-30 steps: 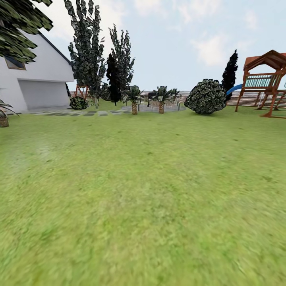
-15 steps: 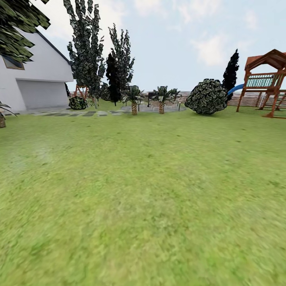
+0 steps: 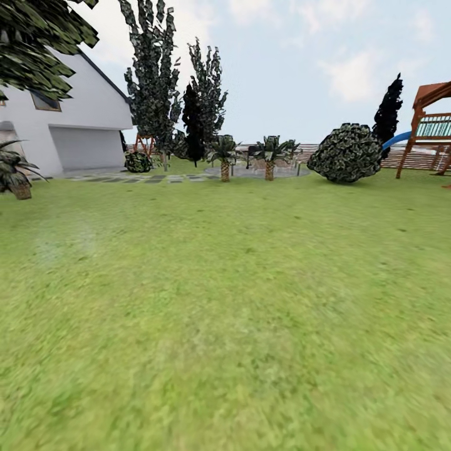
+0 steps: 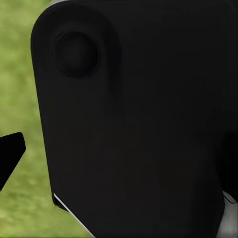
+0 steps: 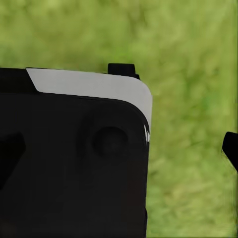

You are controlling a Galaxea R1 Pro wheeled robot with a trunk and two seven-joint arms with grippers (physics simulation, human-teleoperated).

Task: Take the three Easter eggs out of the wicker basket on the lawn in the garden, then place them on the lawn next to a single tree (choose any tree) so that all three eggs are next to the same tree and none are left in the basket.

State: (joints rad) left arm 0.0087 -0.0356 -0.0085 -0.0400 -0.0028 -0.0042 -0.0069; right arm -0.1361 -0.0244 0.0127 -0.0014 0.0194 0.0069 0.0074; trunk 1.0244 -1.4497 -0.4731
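The lawn (image 3: 238,300) spreads wide and green ahead of me in the head view, inside the garden with its white house (image 3: 69,125) at the left. The three Easter eggs, the wicker basket and the thick-trunked tree are out of view. In the left wrist view my left gripper (image 4: 119,153) hangs over grass in front of a black part of my body, one fingertip (image 4: 10,154) showing at the picture's edge. My right gripper (image 5: 119,151) stands open above grass, its fingertips (image 5: 231,148) wide apart with nothing between them.
Narrow dark-leaved trees (image 3: 156,81) stand at the back left, small palms (image 3: 224,153) and a paved patch in the middle. A round dark bush (image 3: 348,153) and a wooden playset (image 3: 432,125) are at the back right, before the slat fence (image 3: 413,158). A potted palm (image 3: 15,175) sits far left.
The whole head view has shifted: house, trees and bush sit further right now, so the camera has turned left. Nothing in the garden itself has moved.
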